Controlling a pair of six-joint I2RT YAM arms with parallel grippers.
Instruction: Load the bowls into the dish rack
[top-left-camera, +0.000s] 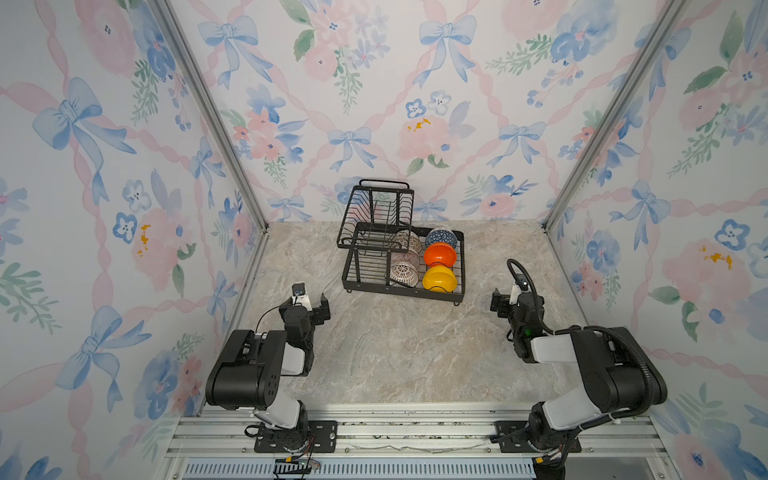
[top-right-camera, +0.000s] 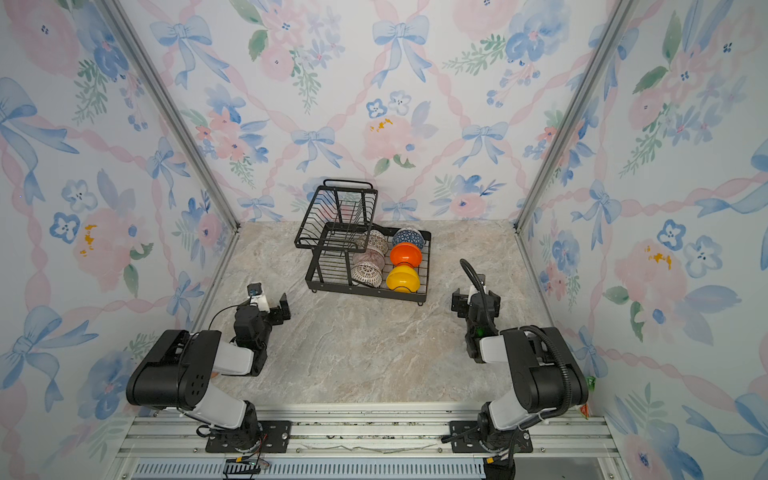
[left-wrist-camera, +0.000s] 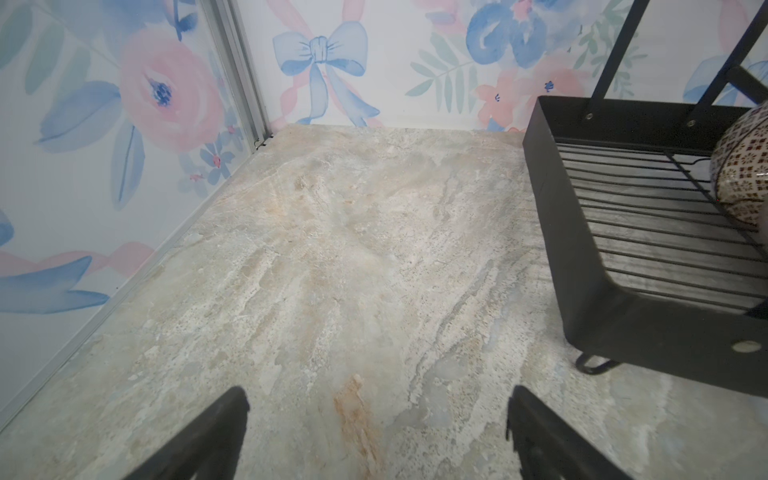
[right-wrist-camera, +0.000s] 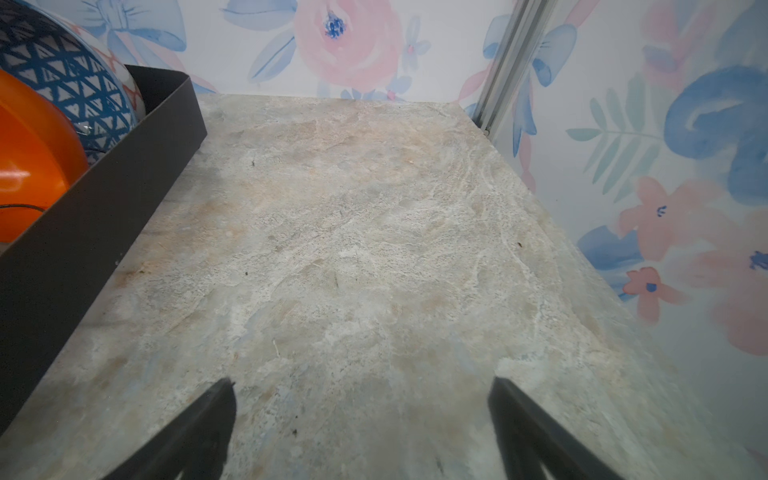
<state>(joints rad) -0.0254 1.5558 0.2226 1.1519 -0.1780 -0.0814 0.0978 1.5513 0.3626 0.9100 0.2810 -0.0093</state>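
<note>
1. Black metal wire forms the dish rack (top-left-camera: 395, 289) (top-right-camera: 361, 291). It has a rectangular lower tray with a solid sheet wall and a floor of parallel wires. A smaller raised basket sits over the tray's left rear part, with its handle on the far side.
2. The rack stands on the marble-look tabletop (top-left-camera: 395, 353) near the back wall, slightly left of centre. It is turned a little, so its front wall slopes toward the right in both top views.
3. Six round bowls stand tilted in the lower tray, in two rows of three running front to back.
   - Right row: yellow bowl (top-left-camera: 439, 278) (top-right-camera: 402, 278) in front, orange bowl (top-left-camera: 439, 254) (top-right-camera: 406, 254) in the middle, and blue geometric bowl (top-left-camera: 440, 238) (top-right-camera: 408, 238) at the back.
   - Left row: white lattice bowl (top-left-camera: 404, 274) (top-right-camera: 366, 275) in front, pink-striped bowl (top-left-camera: 405, 258) in the middle, and black-and-white patterned bowl (top-left-camera: 407, 241), partly under the basket.
4. The plain bowls are glossy. The right wrist view shows the rounded outer walls of the orange and blue bowls.
5. The left gripper (top-left-camera: 313, 309) (left-wrist-camera: 376, 399) hangs over bare tabletop left of the rack. Its fingers are spread wide and hold nothing.
6. The right gripper (top-left-camera: 500, 303) (right-wrist-camera: 361, 386) hangs right of the rack. Its fingers are also spread wide and hold nothing.
</note>
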